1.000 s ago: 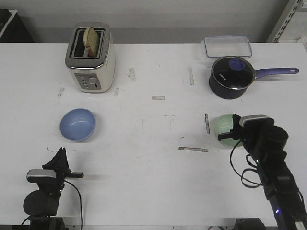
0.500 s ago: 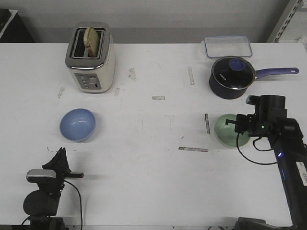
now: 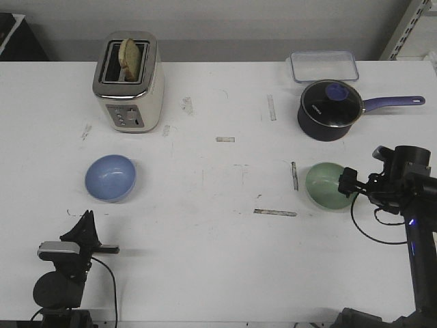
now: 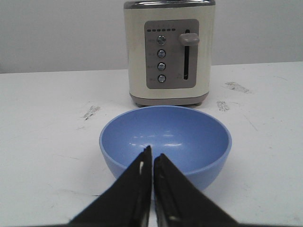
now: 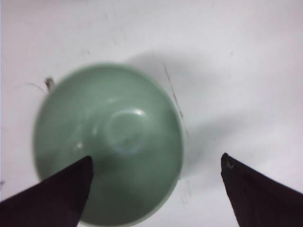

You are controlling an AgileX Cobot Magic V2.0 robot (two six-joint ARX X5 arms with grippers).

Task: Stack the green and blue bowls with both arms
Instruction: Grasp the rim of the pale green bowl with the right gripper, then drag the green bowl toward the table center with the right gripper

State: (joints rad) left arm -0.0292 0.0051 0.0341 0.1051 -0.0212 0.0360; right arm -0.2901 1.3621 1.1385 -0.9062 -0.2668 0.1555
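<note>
A: Where are the bowls?
B: The blue bowl (image 3: 110, 178) sits in front of the toaster (image 3: 128, 82); the green bowl (image 3: 328, 186) lies near the saucepan (image 3: 330, 109).
A: The grippers?
B: The left gripper (image 4: 152, 163) is pressed closed, empty, short of the blue bowl; the right gripper (image 5: 156, 177) is spread wide, one finger (image 5: 57, 189) over the green bowl's rim, holding nothing.

The right pincer (image 5: 156, 177) hides part of the green bowl's (image 5: 109, 142) right rim.
</note>
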